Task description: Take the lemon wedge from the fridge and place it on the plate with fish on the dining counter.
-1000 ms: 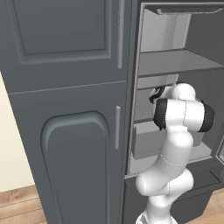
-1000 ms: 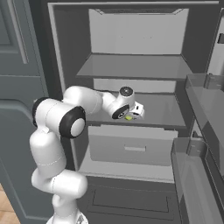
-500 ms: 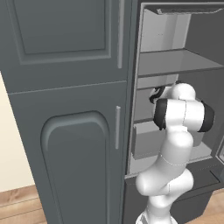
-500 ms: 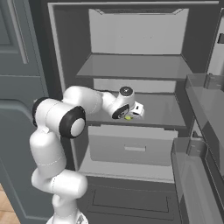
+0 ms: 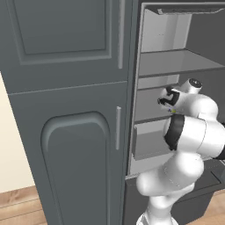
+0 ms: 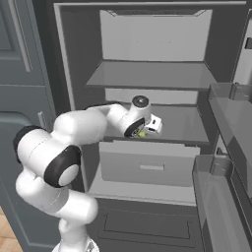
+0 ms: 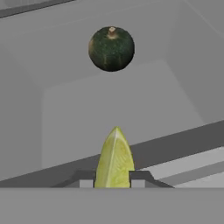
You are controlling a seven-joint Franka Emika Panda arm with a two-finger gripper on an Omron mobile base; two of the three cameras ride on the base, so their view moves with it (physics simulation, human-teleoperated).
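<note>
There is one lemon wedge [image 7: 114,159], one dark green round fruit [image 7: 111,48] at 12 o'clock from it, one open fridge [image 6: 147,74] and one drawer [image 6: 147,166] inside.

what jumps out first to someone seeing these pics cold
The white arm reaching into the open fridge, its gripper at the middle shelf. In the hand view, the lemon wedge stands pinched between the fingertips, bright yellow against grey. Beyond it sits a dark green round lump around the middle of the shelf.
</note>
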